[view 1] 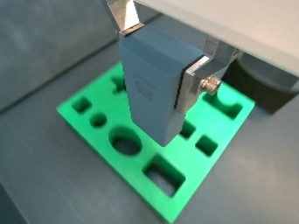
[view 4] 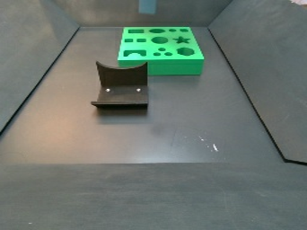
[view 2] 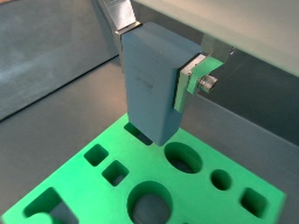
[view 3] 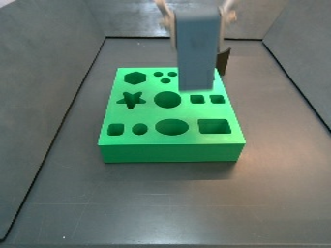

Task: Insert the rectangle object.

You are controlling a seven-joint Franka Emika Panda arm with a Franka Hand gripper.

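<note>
My gripper (view 1: 162, 59) is shut on the rectangle object (view 1: 156, 83), a tall plain grey-blue block held upright between the silver fingers (view 1: 191, 85). The block also shows in a wrist view (view 2: 149, 87), in a side view (view 3: 195, 48), and as a small piece at the frame's upper edge in a side view (view 4: 147, 5). It hangs above the far part of the green board (view 1: 122, 149) with shaped holes, its lower end clear of the board. The board shows in both side views (view 3: 168, 131) (view 4: 162, 54). A dark rectangular hole (view 2: 138, 134) lies just beside the block's lower end.
The dark L-shaped fixture (view 4: 120, 87) stands on the grey floor in front of the board; its edge peeks out behind the block in a side view (view 3: 223, 60). Dark walls (view 3: 58, 87) enclose the floor on both sides.
</note>
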